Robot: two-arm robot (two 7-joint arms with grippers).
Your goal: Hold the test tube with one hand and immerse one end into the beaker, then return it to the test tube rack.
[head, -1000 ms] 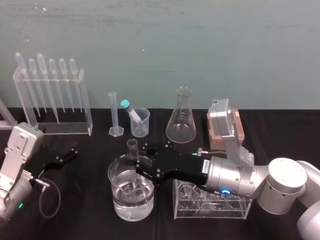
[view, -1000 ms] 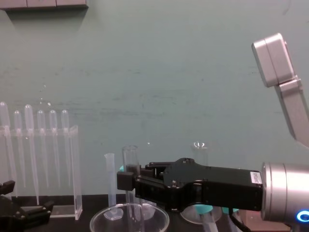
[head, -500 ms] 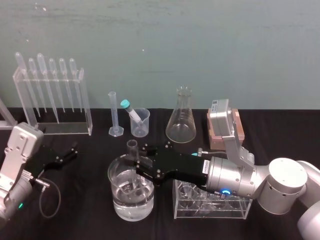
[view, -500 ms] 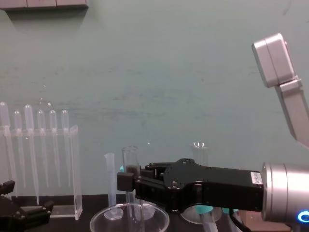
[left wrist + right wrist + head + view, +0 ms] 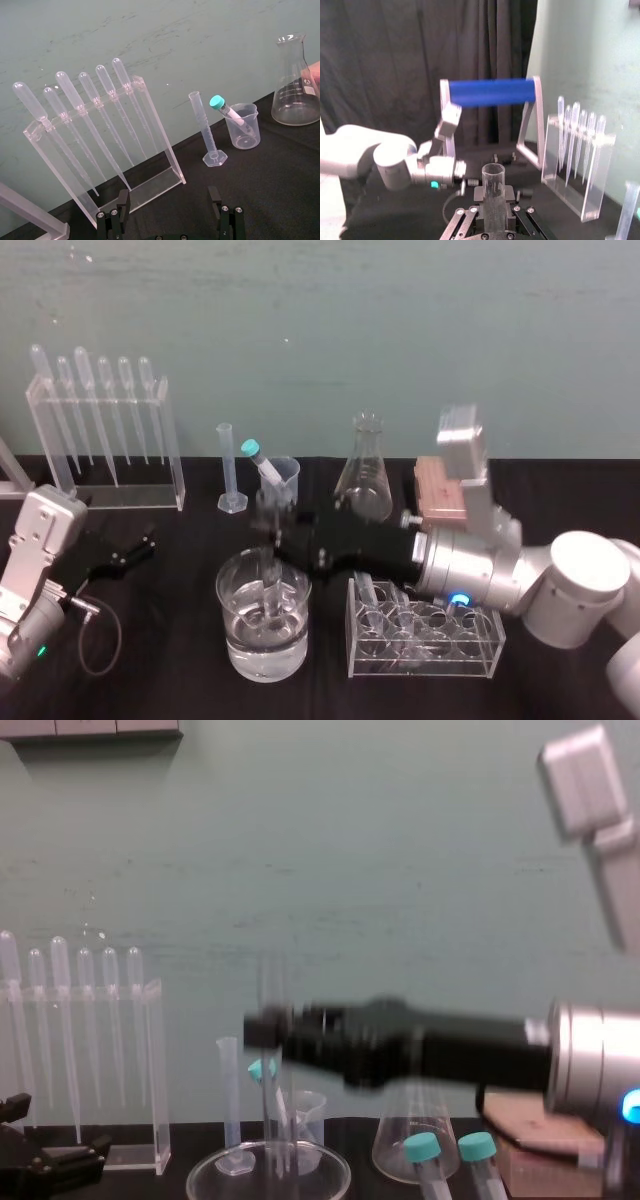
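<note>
Blur smears the right pincer [image 5: 277, 539] and the test tube [image 5: 265, 508] it is clenched on, so their outlines are hard to make out from the head and chest. The right wrist view is clearer, with the tube's open round rim upright in the grip. Below the pincer the tube's lower end reaches inside the rim of the wide glass beaker [image 5: 226, 588], which holds clear liquid. Whether the tip touches that liquid cannot be told. The chest view cuts off the beaker's body, leaving only its rim.

Just beside the pincer's wrist stands the clear plastic test tube rack [image 5: 421, 645] on the black worktop [image 5: 160, 670]. Beyond the pincer are a conical flask [image 5: 364, 478], a small beaker [image 5: 282, 488] with a teal-capped tube leaning in it, and a thin graduated cylinder [image 5: 228, 466].

The left pincer [image 5: 170, 220] rests released, well apart from the beaker, facing an acrylic pipette stand [image 5: 107, 150].
</note>
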